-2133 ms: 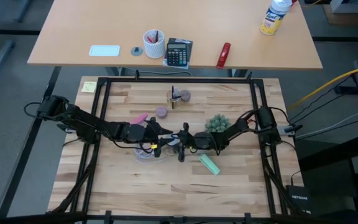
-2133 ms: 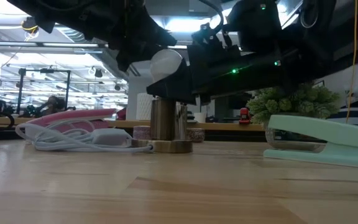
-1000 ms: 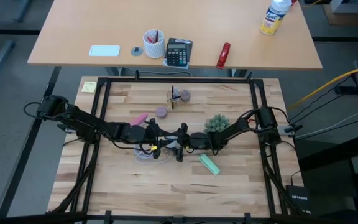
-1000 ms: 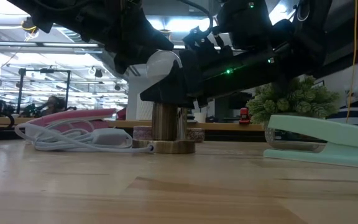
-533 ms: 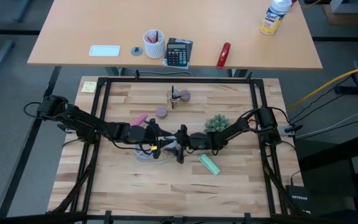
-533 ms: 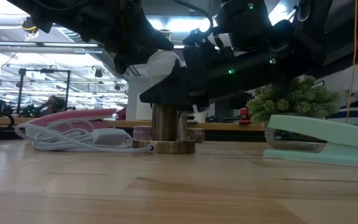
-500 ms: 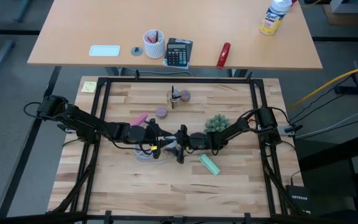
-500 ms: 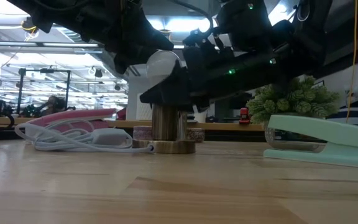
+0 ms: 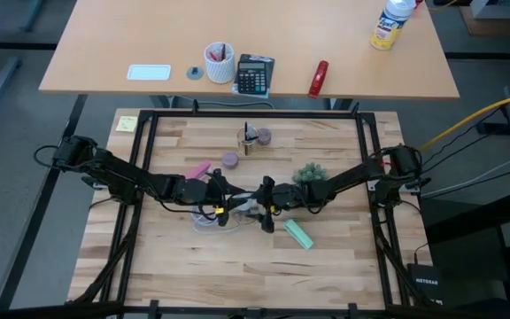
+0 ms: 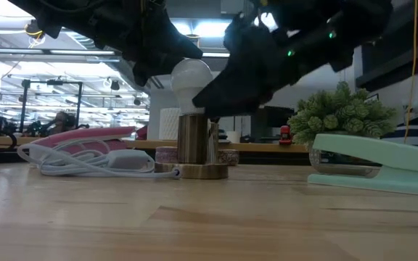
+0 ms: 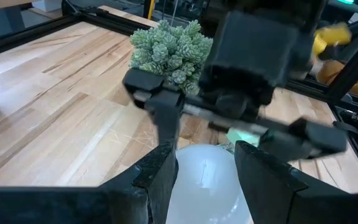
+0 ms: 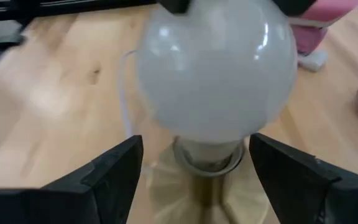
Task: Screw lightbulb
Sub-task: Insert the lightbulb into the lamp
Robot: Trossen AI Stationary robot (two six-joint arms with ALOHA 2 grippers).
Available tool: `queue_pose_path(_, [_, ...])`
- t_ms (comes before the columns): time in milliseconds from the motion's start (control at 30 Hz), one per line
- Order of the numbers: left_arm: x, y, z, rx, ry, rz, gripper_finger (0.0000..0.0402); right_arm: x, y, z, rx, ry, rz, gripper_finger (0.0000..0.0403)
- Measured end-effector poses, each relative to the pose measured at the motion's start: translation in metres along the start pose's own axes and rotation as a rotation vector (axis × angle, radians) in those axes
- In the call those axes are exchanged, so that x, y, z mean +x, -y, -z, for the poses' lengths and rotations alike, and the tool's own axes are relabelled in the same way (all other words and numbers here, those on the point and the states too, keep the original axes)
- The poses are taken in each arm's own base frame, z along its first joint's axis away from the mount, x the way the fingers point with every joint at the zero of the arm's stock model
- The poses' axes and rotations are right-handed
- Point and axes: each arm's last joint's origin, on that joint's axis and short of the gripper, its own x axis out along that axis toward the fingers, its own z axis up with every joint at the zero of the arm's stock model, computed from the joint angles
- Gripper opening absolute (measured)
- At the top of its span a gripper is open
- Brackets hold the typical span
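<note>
Above the tan socket [image 10: 194,170], the lightbulb [image 10: 191,77] stands upright, base entering the metal collar. My left gripper [image 11: 204,171] clamps the frosted white globe; my right gripper [image 12: 194,165] stands open either side of the neck, touching nothing. Step in hand: threading. Next, I judge, calls for rotating the bulb while keeping it vertical.

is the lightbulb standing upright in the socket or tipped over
Upright. The lightbulb stands straight up, base down in the brass socket, globe on top. The left hand is shut on the globe; the right hand's open fingers flank the base.
</note>
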Motion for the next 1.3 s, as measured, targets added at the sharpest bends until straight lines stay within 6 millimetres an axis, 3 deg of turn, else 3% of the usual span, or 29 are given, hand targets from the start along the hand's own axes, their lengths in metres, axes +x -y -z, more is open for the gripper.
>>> queue_pose_path(233, [0.000,0.000,0.000,0.005,0.001,0.000,0.0158,-0.027,0.000,-0.009,0.031,-0.120,-0.005,0.0301])
queue_pose_path(700, [0.000,0.000,-0.001,0.002,0.013,0.005,0.0158,-0.066,-0.003,-0.048,0.062,0.038,-0.051,0.0301])
queue_pose_path(1167, [0.000,0.000,-0.002,0.000,0.018,0.006,0.0158,-0.069,-0.003,-0.054,0.132,0.095,-0.026,0.0301])
queue_pose_path(1300, [0.000,0.000,-0.002,0.000,0.019,0.006,0.0158,-0.069,-0.005,-0.054,0.145,0.084,-0.069,0.0282])
